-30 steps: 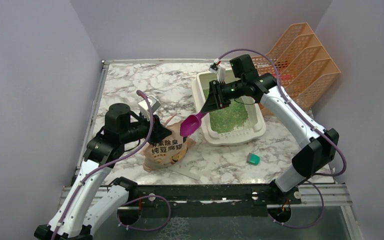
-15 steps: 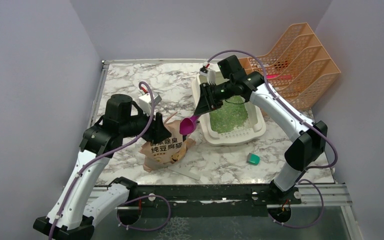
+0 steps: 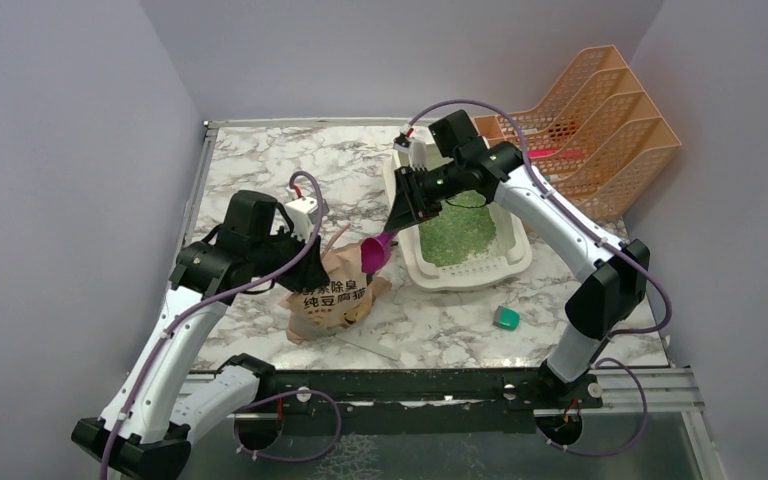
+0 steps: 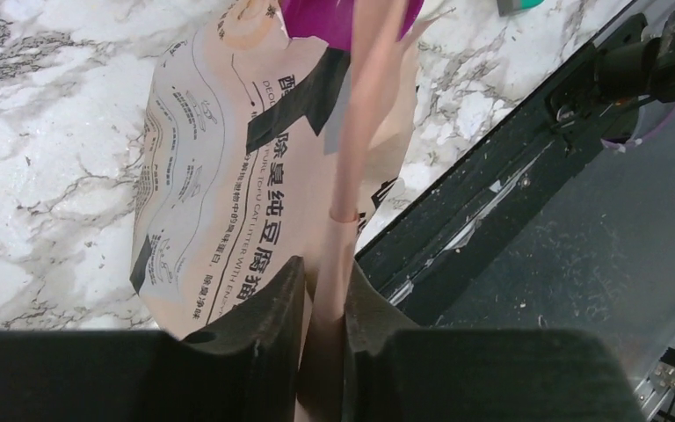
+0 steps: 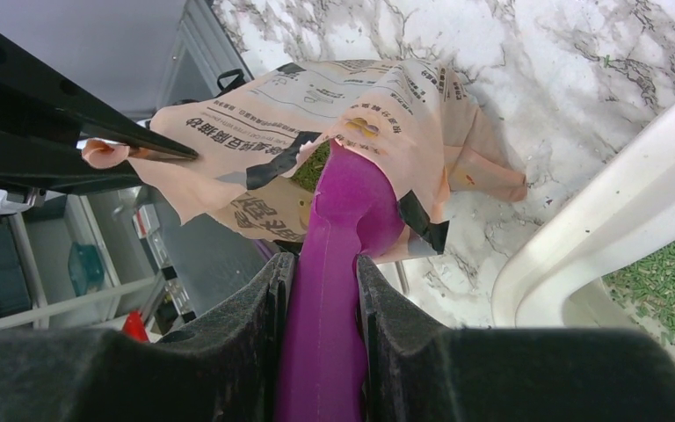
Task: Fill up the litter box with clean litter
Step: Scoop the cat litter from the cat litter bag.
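With the left hand [image 4: 323, 274] pinching the bag [image 4: 220, 176] open, the right hand [image 5: 322, 268] — clamped on the scoop [image 5: 352, 207] — should dig deep, then lift level.

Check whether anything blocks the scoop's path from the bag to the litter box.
Nothing visible does. The right gripper holds the magenta scoop at the open mouth of the paper bag; the litter box sits beside it, with only its own raised rim to clear. The left gripper pinches the bag's edge, off that path.
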### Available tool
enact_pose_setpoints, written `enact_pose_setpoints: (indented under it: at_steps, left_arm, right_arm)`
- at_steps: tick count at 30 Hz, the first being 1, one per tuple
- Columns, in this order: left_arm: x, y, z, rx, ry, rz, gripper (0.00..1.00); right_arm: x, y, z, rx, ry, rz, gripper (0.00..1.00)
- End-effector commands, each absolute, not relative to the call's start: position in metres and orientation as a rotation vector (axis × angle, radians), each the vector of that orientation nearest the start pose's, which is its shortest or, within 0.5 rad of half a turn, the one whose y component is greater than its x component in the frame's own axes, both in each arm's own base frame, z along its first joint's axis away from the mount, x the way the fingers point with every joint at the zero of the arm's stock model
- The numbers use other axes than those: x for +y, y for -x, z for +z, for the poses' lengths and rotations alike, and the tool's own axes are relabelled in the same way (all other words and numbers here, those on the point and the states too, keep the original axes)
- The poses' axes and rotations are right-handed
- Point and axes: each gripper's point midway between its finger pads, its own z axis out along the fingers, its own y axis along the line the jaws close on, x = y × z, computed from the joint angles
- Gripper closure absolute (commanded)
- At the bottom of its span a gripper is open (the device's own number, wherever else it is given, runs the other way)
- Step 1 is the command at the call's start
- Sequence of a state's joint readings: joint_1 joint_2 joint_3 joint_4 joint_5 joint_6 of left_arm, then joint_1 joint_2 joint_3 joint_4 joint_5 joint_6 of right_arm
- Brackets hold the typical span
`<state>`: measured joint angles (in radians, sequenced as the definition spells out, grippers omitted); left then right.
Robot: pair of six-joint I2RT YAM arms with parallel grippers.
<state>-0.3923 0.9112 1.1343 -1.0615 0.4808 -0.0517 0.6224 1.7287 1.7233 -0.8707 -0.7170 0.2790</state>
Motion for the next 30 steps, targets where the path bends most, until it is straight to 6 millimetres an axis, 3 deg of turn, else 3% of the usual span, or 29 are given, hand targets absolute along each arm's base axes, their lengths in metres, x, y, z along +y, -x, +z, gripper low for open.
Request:
enact_pose_setpoints:
  at_steps: [1, 6, 13, 23, 26, 30]
  left_arm:
    - [-0.147, -0.154, 0.227, 2.395, -0.639, -0.734, 0.81]
    - [-0.144, -0.152, 0.233, 2.354, -0.651, -0.709, 1.0]
    - [-0.144, -0.145, 0.234, 2.326, -0.664, -0.731, 1.0]
    - [-0.147, -0.149, 0.239, 2.266, -0.639, -0.749, 1.0]
    - [-0.148, -0.153, 0.248, 2.204, -0.632, -0.739, 1.0]
    - [-0.147, -0.156, 0.256, 2.143, -0.628, -0.721, 1.0]
  right_arm:
    - [0.338, -0.256, 0.254, 2.455, 0.784, 1.221, 0.99]
    - [0.34, -0.256, 0.251, 2.468, 0.778, 1.216, 0.99]
    - [0.348, -0.26, 0.242, 2.506, 0.781, 1.091, 0.99]
    - [0.388, -0.232, 0.203, 2.619, 0.946, 0.869, 0.99]
    - [0.386, -0.243, 0.211, 2.582, 0.925, 0.778, 0.99]
    - [0.373, -0.27, 0.243, 2.444, 0.864, 0.623, 0.99]
